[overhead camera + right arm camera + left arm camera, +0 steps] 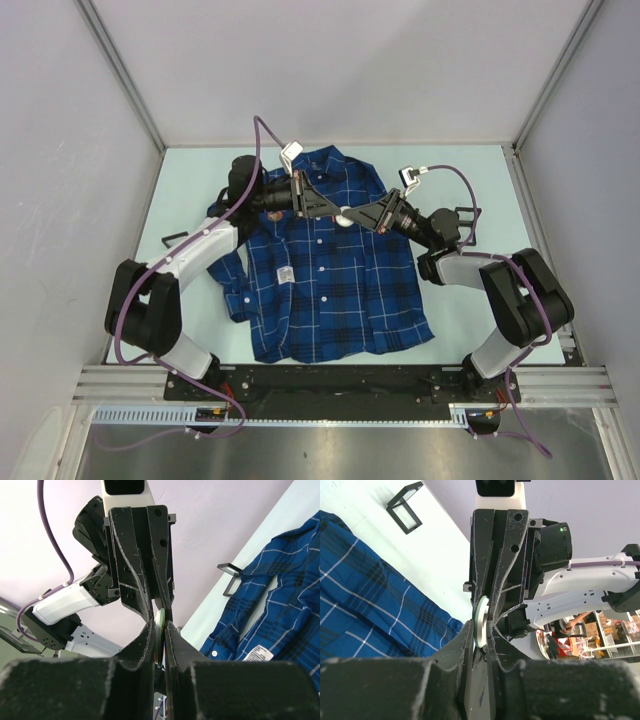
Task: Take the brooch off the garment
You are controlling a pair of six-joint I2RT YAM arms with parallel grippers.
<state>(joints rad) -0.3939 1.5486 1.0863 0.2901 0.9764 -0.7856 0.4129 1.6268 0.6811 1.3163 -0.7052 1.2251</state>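
The dark blue plaid garment (330, 285) lies flat on the table, buttons and a small white tag (285, 275) facing up. It also shows in the left wrist view (365, 610) and the right wrist view (280, 615). The brooch (344, 215), a round white disc with a greenish edge, is held above the shirt's chest. My left gripper (334, 212) and my right gripper (356, 216) meet tip to tip, and both are shut on it. The disc is pinched edge-on in the left jaws (481, 622) and in the right jaws (160, 632). No cloth shows clinging to it.
A small black rectangular frame (175, 238) lies on the table left of the shirt, and another (465, 215) lies right of it, behind the right arm. Grey enclosure walls stand on the left, right and far sides. A metal rail (330, 385) runs along the near edge.
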